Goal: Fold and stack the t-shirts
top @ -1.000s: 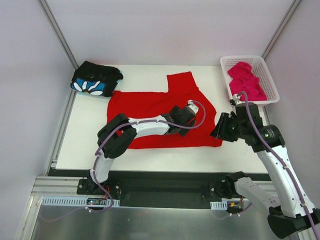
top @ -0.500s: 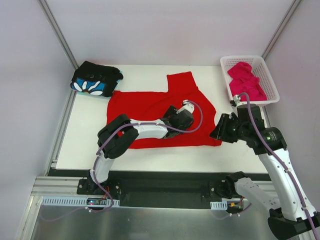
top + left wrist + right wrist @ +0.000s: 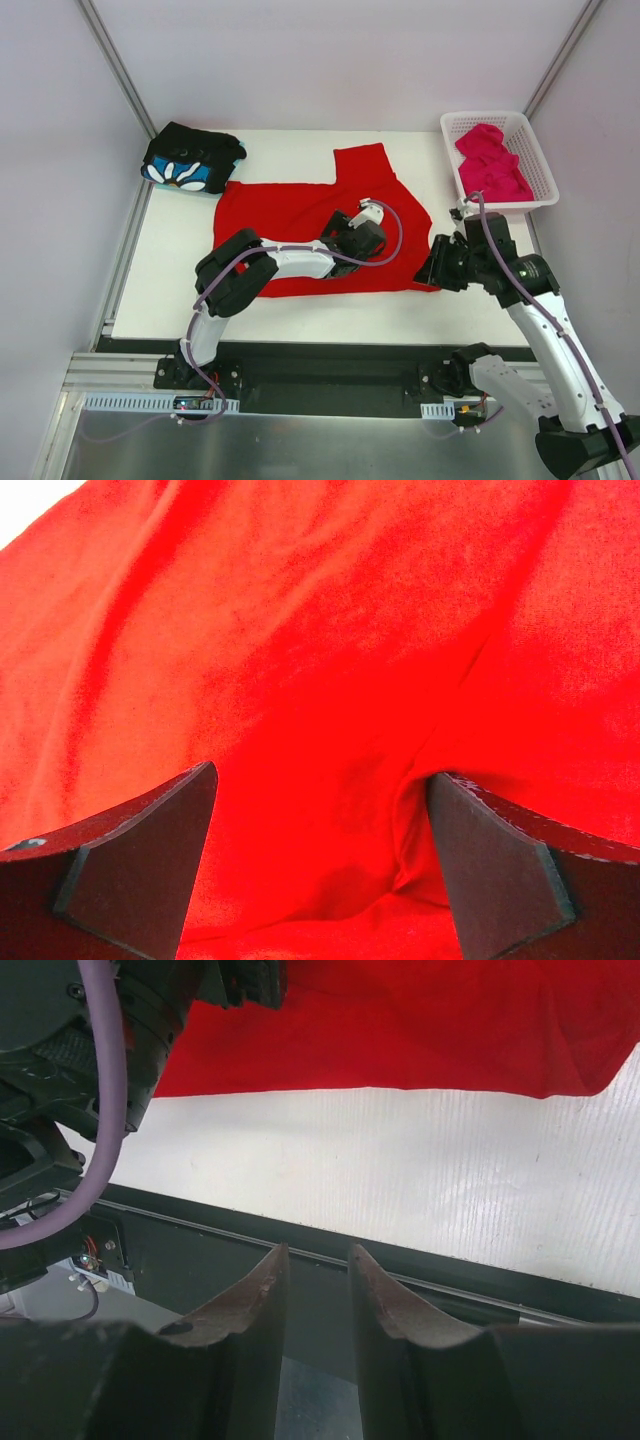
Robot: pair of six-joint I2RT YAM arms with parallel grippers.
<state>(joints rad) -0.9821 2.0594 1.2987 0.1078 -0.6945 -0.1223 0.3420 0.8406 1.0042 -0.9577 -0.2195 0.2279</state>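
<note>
Jaws wide apart on left gripper (image 3: 320,810), just over wrinkled plain red t-shirt (image 3: 290,205) laid out on table (image 3: 170,290). Narrowly apart, empty, on right gripper (image 3: 318,1260) beside its near right corner. Beyond: folded black flowered t-shirt (image 3: 190,160) far left, crumpled pink t-shirt (image 3: 490,160) in basket (image 3: 541,160).

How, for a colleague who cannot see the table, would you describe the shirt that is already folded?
On the white table, look to the far left corner. A folded bundle lies there: the black t-shirt. Its blue-and-white flower print sets it apart from the plain red t-shirt spread beside it and the pink t-shirt in the basket.
</note>
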